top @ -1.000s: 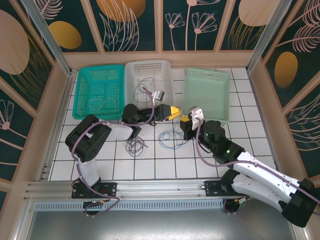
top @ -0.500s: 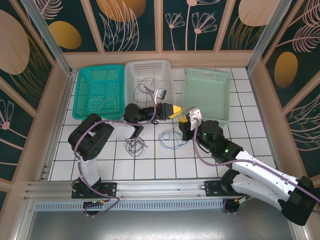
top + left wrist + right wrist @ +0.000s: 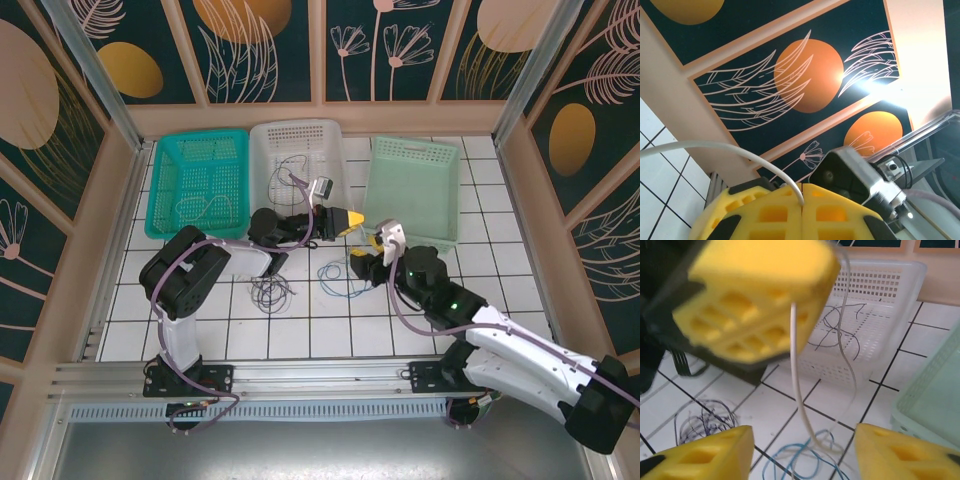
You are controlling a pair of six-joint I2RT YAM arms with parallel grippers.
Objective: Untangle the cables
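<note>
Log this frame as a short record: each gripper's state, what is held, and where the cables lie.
left gripper: shut on white cable, raised above the tiles
right gripper: open, holding nothing, raised beside the left one
white cable: hangs from the left gripper down to the blue cable
blue cable: loose loops on the tiles
dark cable: small heap on the tiles, left of the blue cable
white basket: dark cables inside
teal basket: pale cable inside
</note>
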